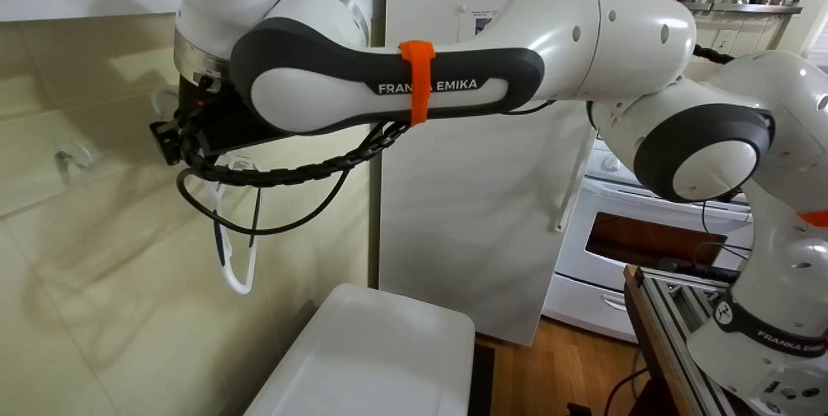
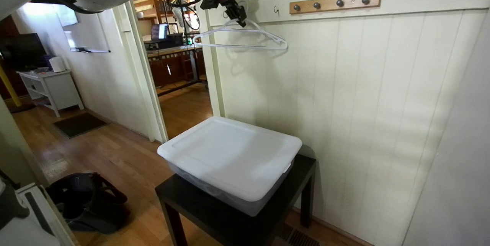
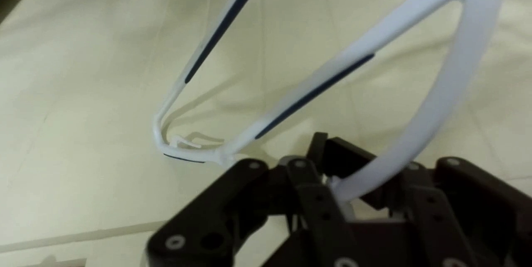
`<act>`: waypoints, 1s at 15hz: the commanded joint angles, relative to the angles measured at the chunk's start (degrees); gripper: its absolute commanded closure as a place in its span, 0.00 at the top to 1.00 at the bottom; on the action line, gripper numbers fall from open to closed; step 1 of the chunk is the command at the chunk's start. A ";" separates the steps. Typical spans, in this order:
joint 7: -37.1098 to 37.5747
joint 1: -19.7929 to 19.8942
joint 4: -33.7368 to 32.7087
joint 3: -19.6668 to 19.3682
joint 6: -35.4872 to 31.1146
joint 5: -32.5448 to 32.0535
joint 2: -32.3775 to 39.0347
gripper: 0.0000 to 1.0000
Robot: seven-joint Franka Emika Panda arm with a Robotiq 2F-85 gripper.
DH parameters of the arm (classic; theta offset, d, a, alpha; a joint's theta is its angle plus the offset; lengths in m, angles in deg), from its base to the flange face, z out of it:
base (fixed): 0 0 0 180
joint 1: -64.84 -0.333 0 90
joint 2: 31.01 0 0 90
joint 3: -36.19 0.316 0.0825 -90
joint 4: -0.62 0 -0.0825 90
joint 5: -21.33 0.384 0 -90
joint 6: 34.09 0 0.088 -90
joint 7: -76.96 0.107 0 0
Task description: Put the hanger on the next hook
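Note:
The hanger (image 2: 241, 46) is thin and white, with a rounded triangular frame. It hangs below my gripper (image 2: 241, 21) in an exterior view, close in front of the wall, and is seen nearly edge-on in an exterior view (image 1: 240, 280). In the wrist view the hanger (image 3: 309, 82) shows dark strips along its bars. My gripper (image 3: 326, 167) is shut on the hanger near its neck. The hanger's top hook is mostly hidden. A small wall hook (image 2: 276, 9) is right of the gripper. A wall hook (image 1: 79, 156) also shows in an exterior view.
A wooden rack (image 2: 328, 5) with several dark knobs is on the wall to the right. A lidded storage box (image 2: 233, 154) stands on a black table (image 2: 178, 190) below, its lid also visible in an exterior view (image 1: 388, 351). A tall grey panel (image 1: 472, 209) stands beside the wall.

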 commanded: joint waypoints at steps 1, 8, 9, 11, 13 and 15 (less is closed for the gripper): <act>-5.60 0.57 -1.10 2.24 0.18 1.22 1.10 0.02; -9.23 1.30 -1.84 3.71 1.05 1.39 1.21 0.02; -8.72 1.45 -1.98 3.79 1.25 1.49 1.20 0.02; -7.42 1.74 -2.28 3.85 1.64 1.70 1.27 0.02; -3.90 1.74 -2.59 3.20 1.58 1.56 1.39 0.02; -1.33 1.14 -1.91 2.36 3.37 0.61 0.78 0.02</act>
